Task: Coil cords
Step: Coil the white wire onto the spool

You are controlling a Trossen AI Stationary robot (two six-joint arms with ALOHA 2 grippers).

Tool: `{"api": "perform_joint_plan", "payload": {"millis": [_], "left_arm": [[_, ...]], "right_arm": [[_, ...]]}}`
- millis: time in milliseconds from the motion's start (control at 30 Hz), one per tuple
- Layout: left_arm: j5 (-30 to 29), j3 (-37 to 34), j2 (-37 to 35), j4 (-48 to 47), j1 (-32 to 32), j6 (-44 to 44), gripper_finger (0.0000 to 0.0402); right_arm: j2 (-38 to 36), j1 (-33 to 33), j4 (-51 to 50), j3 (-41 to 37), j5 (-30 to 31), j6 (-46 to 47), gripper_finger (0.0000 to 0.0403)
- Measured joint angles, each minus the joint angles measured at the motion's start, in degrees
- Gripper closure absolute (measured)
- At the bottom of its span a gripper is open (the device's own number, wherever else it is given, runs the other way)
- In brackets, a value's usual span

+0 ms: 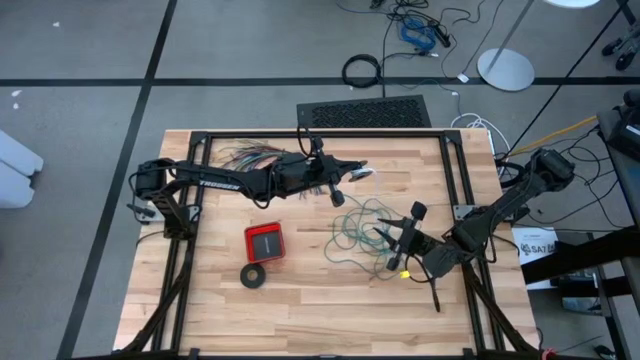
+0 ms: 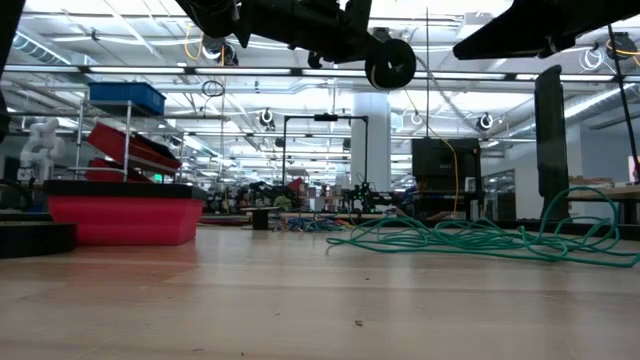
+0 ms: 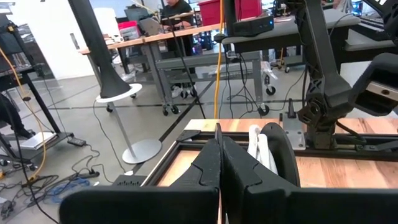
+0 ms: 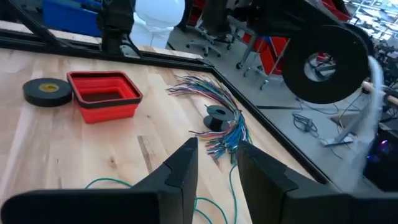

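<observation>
Right gripper (image 1: 400,238), fingers apart, hovers over the loose teal-green wire (image 1: 358,228) sprawled on the table (image 1: 300,300); left gripper (image 1: 345,178), closed, holds white cord (image 1: 358,172) aloft. Coiling looks barely begun.

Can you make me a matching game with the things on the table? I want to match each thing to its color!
Things:
1. wire
2. tray
3. tape roll
4. bundle of wires

Colors:
A. black
B. many colors
C. green
D. red

Pairs: 1-C, 2-D, 3-A, 4-B. The green wire lies in a loose tangle on the wood, the red tray sits next to the black tape roll, and the many-colored bundle fans out near the far edge of the table.
</observation>
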Motion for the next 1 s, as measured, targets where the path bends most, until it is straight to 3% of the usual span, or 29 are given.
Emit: {"api": "perform_joint_plan", "payload": {"millis": [167, 500, 733, 1000], "left_arm": [[0.02, 0.0, 0.0, -0.09, 0.0, -0.1, 0.0401], [0.02, 0.0, 0.0, -0.23, 0.0, -0.15, 0.0402], [0.16, 0.0, 0.0, -0.23, -0.02, -0.17, 0.0401], [0.7, 0.0, 0.0, -0.2, -0.13, -0.34, 0.0402]], "right_arm": [[1.92, -0.45, 0.6, 0.0, 0.28, -0.18, 0.0303], [2.08, -3.54, -1.24, 0.0, 13.34, -1.52, 0.0303], [2.28, -13.38, -9.57, 0.0, 6.43, 4.61, 0.0303], [2.28, -20.58, -10.31, 0.0, 3.18, 2.36, 0.0303]]}}
